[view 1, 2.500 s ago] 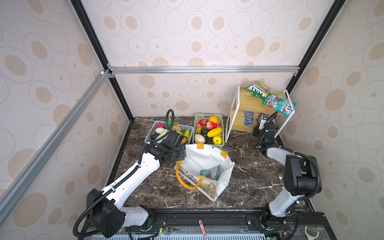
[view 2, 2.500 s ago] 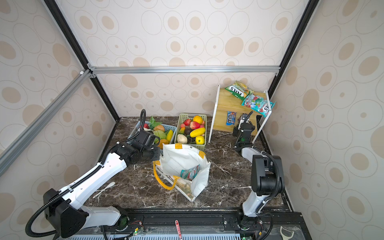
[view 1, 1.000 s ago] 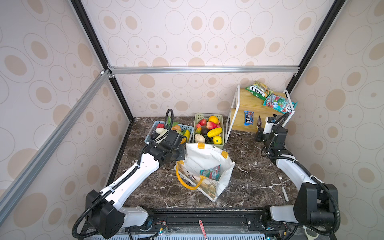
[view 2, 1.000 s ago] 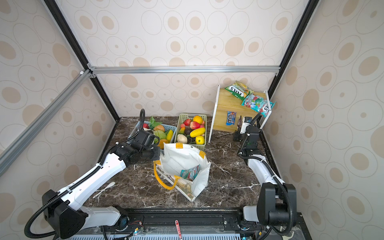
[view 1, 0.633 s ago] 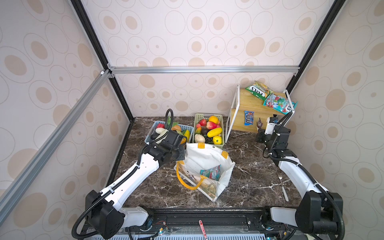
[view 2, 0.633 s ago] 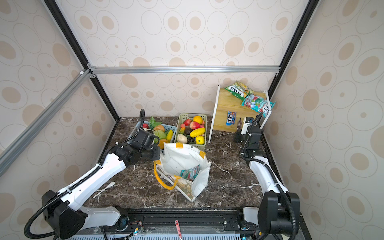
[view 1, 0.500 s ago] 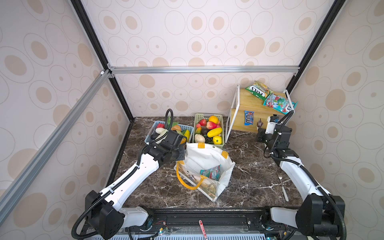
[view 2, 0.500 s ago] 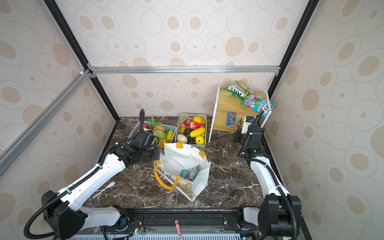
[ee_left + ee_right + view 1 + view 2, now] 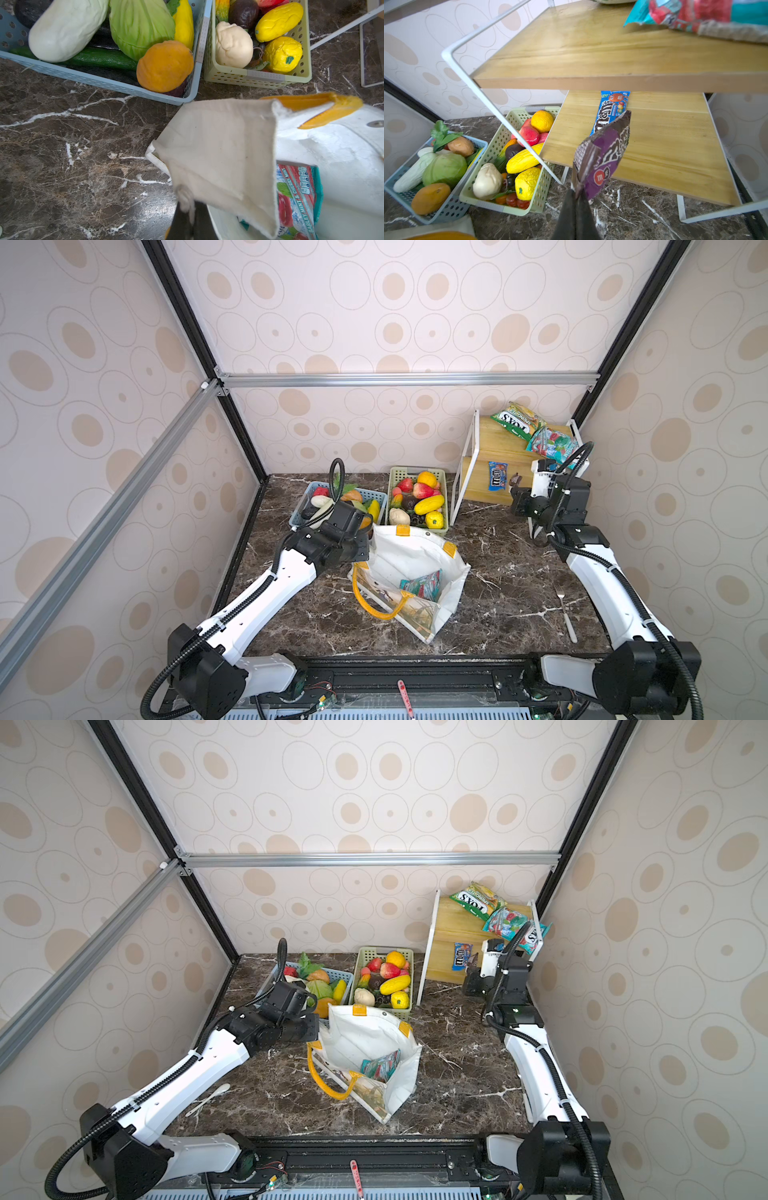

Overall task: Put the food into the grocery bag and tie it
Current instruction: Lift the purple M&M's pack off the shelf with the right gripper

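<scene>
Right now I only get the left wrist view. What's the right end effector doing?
Observer: The right end effector is shut on a dark purple crinkly snack packet, in front of the lower board of the two-tier wooden shelf.
Operator: What else is on that shelf?
Observer: A blue candy packet lies on the lower board; a green packet and a teal-and-red packet lie on top.
Operator: How does the bag stand?
Observer: The white boxy grocery bag stands mouth up; a yellow-orange loop handle hangs down its printed side.
</scene>
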